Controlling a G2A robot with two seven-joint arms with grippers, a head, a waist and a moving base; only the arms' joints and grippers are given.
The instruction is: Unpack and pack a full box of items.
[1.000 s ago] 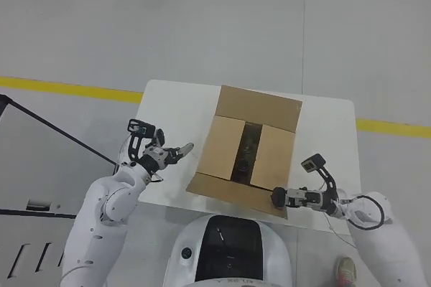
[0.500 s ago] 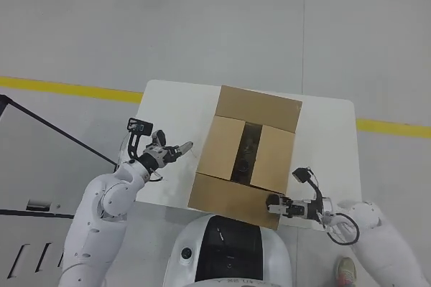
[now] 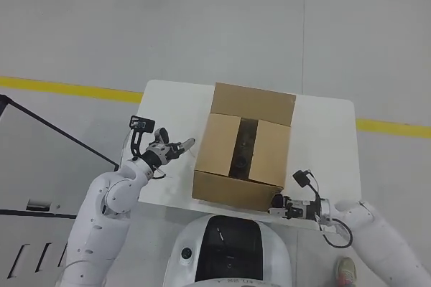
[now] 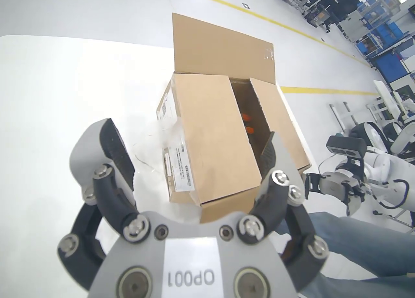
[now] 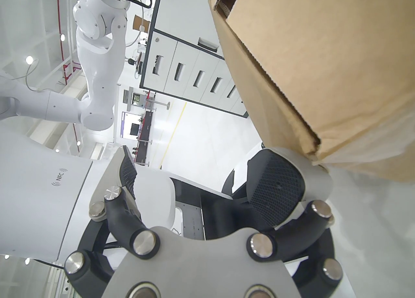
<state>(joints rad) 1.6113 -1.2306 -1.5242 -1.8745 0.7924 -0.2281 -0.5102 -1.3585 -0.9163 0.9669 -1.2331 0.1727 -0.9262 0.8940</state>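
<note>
Evidently opening stage: box (image 3: 219,143) flaps (image 4: 214,131) half-shut on bench (image 3: 172,107); left and right jaws spread, empty; next, parting flaps wide.

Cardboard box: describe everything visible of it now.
The brown corrugated cardboard box stands on the white table. Its far flap stands up; two side flaps lie nearly shut, leaving a gap that shows orange items inside. Printed labels and clear tape mark one side. The right end effector, open, touches its near corner.

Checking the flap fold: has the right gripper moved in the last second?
Yes. The right gripper has drawn back toward the table's near edge, beside the box's near corner.
</note>
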